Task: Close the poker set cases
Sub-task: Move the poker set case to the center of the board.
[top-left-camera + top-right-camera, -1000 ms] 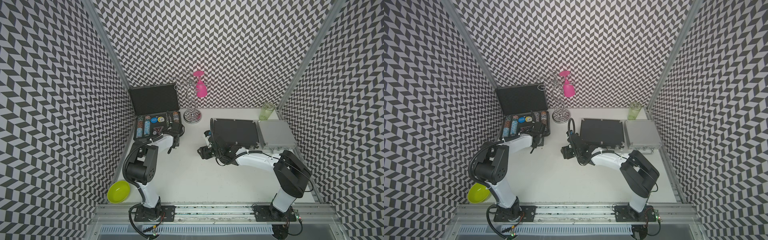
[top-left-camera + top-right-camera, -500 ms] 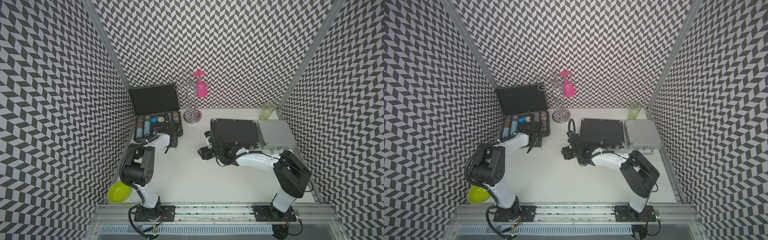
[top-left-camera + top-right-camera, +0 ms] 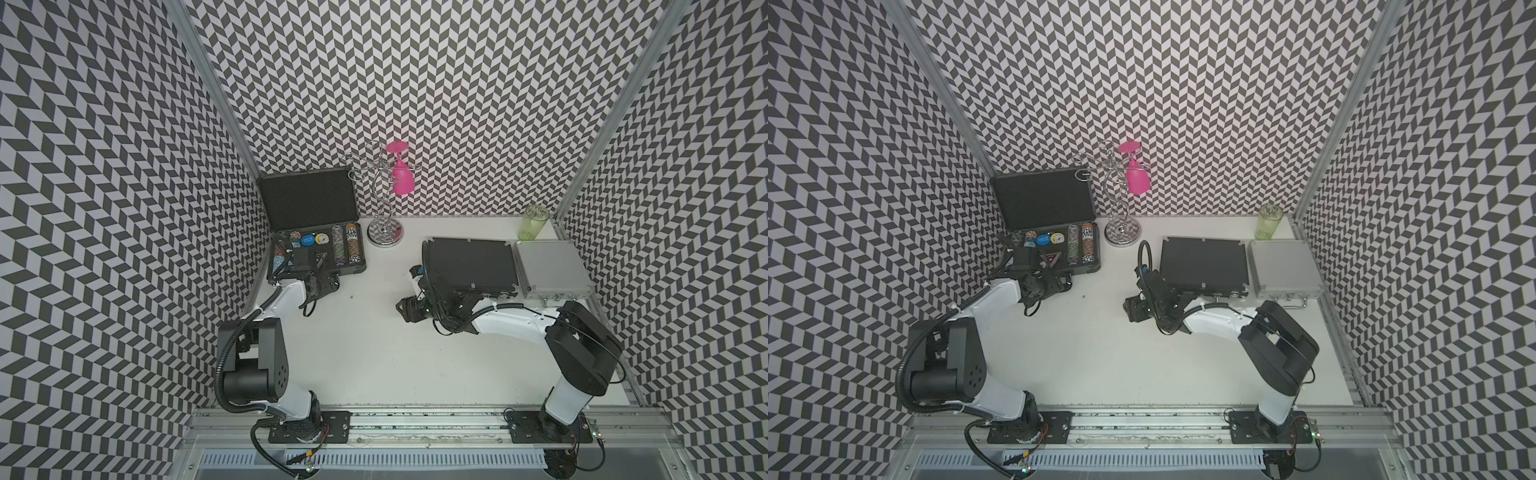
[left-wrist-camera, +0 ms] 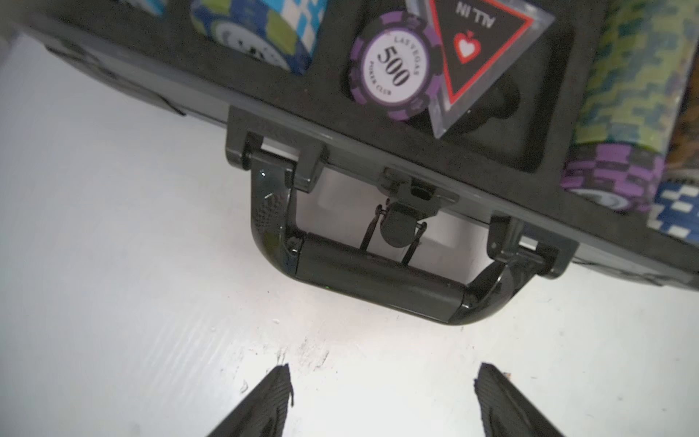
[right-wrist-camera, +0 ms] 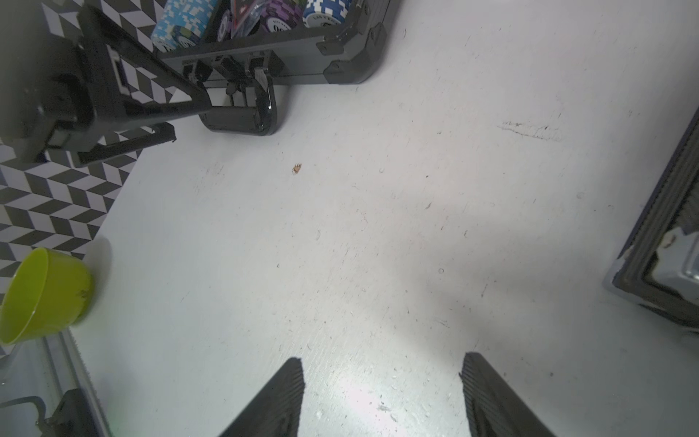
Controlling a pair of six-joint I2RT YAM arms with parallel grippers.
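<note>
The large dark-grey poker case [image 3: 309, 199] [image 3: 1042, 199] stands open at the back left, lid upright, colourful chips [image 4: 395, 64] in its tray. My left gripper [image 3: 322, 284] [image 3: 1054, 286] [image 4: 382, 369] hovers open over the bare table just in front of its black handle [image 4: 378, 280] [image 5: 242, 117], touching nothing. The flat black case [image 3: 469, 264] [image 3: 1202, 262] lies shut at mid-right, with the silver case [image 3: 550, 268] [image 3: 1283, 266] shut beside it. My right gripper [image 3: 405, 311] [image 3: 1129, 309] [image 5: 382, 359] is open and empty, off the black case's front-left corner [image 5: 665, 265].
A wire glass rack [image 3: 384, 232] [image 3: 1121, 232] holding a pink glass [image 3: 402, 180] stands at the back between the cases. A green tumbler [image 3: 534, 222] sits in the back right corner. A yellow-green bowl [image 5: 41, 295] rests by the left wall near the front rail.
My left arm has swung leftward along the front of the open case, and its gripper now sits before the handle. The right arm has stayed still.
</note>
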